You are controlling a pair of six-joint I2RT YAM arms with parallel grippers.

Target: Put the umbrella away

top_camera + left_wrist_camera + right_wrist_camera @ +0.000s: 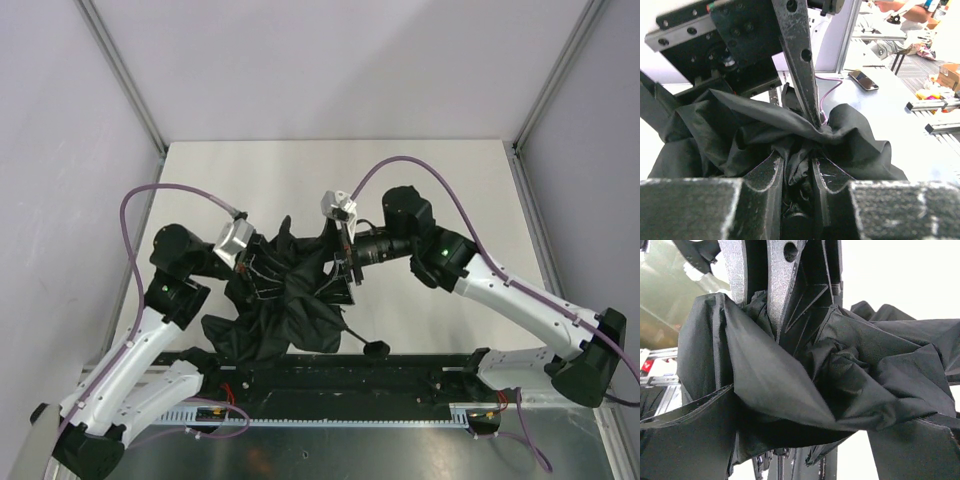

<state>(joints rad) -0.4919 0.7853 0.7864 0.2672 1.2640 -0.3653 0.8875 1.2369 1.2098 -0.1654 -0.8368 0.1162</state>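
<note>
The umbrella [285, 305] is hanging as a loose black heap above the table [430, 180], close to the arms' bases and between the two grippers, and I am judging the job to be partway along at best. Its canopy [880, 375] is sagging in open, crumpled folds rather than wrapping tight round the shaft. The knob handle [377, 348] is sticking out toward the near edge, apart from both tools. The left gripper [256, 264] is biting into the heap from the left, and its wrist view is showing the jaws standing close together with a bunch of fabric pinched between them. The right gripper [347, 262] is meeting the heap from the right. Its wrist view is showing the fingers wide apart with a fold of cloth draped between them, so I am not reading it as pinching the canopy, though the tips are hiding in fabric. As I am seeing it, the folds are waiting to be gathered and wrapped, the strap is waiting to be fastened, and the bundle is waiting to be stowed. I am not finding any sleeve or holder in these views.
</note>
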